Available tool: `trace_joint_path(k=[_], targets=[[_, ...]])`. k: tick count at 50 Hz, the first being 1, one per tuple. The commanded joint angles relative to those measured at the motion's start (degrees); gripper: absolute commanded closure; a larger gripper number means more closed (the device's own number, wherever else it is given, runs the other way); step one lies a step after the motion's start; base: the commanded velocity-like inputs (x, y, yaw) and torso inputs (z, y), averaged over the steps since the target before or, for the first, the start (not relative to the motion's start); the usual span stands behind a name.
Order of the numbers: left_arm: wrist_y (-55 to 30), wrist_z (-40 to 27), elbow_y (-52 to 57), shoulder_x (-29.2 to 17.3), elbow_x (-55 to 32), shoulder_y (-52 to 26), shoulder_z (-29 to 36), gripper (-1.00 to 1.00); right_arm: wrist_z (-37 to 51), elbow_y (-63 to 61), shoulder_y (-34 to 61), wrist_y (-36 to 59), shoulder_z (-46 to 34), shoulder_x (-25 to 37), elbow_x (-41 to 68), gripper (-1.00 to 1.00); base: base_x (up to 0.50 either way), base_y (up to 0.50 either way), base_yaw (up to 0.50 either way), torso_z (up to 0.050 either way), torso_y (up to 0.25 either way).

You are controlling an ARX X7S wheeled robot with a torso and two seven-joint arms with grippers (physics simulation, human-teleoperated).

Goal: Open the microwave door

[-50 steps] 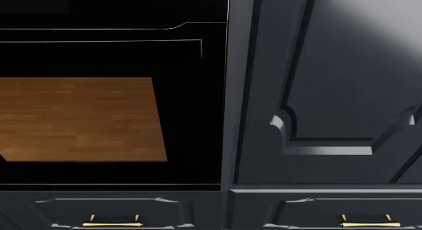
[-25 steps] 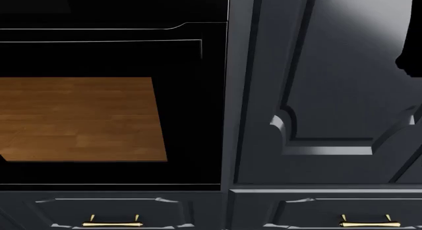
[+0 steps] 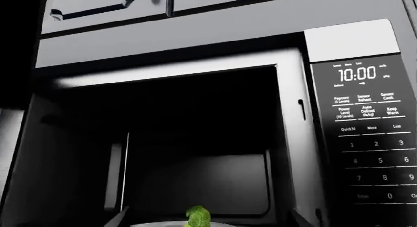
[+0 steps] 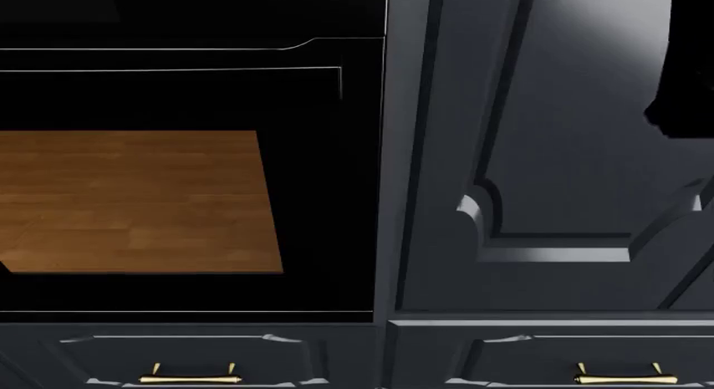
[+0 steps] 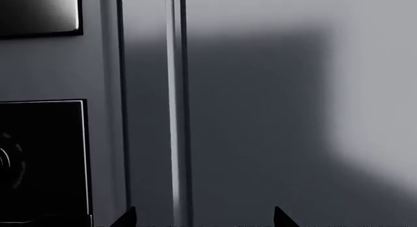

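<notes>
- Dark grey panelled cabinet door (image 4: 558, 155) filling the right half of the head view, with a raised moulded frame; a black silhouette of an arm (image 4: 683, 79) at that view's right edge, too dark to read further.
- Black glossy built-in oven front (image 4: 190, 188) at the left of the head view, reflecting a brown wood-plank floor (image 4: 134, 201) in its glass.
- Grey stainless over-the-range microwave (image 3: 195, 71) in the left wrist view, set under pale cabinets (image 3: 163, 7); door already swung open, cavity dark and exposed.
- Black touch control panel (image 3: 368, 134) beside the cavity, display reading 10:00, number keys below.
- Dark drawer fronts along the bottom of the head view, each with a brass bar handle (image 4: 190, 376), second handle (image 4: 624, 376).
- Pale vertical metal strip (image 5: 177, 110) on a grey surface in the right wrist view.
- Right claw (image 5: 204, 219): two dark fingertips (image 5: 127, 218) spread well apart, holding nothing.
- Small green broccoli floret (image 3: 198, 217) low in front of the microwave cavity.
- Left claw: fingertips at the bottom edge of the left wrist view, a white plate with the broccoli between them.
</notes>
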Motion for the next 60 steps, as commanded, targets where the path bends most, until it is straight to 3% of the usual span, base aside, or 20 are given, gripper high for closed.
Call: trace_joint_path(k=[1,5,12,26,41,49,60], targets=[[2.8,11.7,1.2,-2.9,20.0,0.0,-2.5,-1.00,-1.9,-0.1,-3.7,0.4,2.1,-0.4,-2.1,-1.00,0.00,0.00,0.00,0.000,0.000],[4.9,15.0,1.5,-5.1,25.8,0.0,-3.1,-1.00,-2.7,-0.2,-5.1,0.5,2.9,-0.8,-3.1,-1.00,0.00,0.00,0.00,0.000,0.000],[10.7,26.8,2.2,-9.6,39.4,0.0,-4.3,-1.00,-2.5,0.2,-3.7,0.6,1.2,-1.5,-3.5,-1.00,0.00,0.00,0.00,0.000,0.000],[16.7,34.0,3.3,-22.5,45.2,0.0,-4.8,-1.00,-1.7,0.1,-2.6,0.7,-1.2,-2.1,-3.6,-1.00,0.00,0.00,0.00,0.000,0.000],[20.1,24.7,0.2,-33.8,38.4,0.0,-4.4,-1.00,-0.9,-0.3,-2.3,0.4,-2.4,-2.6,-3.4,-1.00,0.00,0.00,0.00,0.000,0.000],[22.1,15.7,-5.0,-38.3,33.0,0.0,-4.0,-1.00,1.0,-1.4,-3.4,-0.5,-3.0,-2.9,-3.0,-1.00,0.00,0.00,0.00,0.000,0.000],[25.9,-5.3,-13.3,-40.6,23.5,0.0,-3.5,-1.00,8.2,-1.5,2.9,-1.1,-10.5,-5.8,-1.4,-1.00,0.00,0.00,0.00,0.000,0.000]])
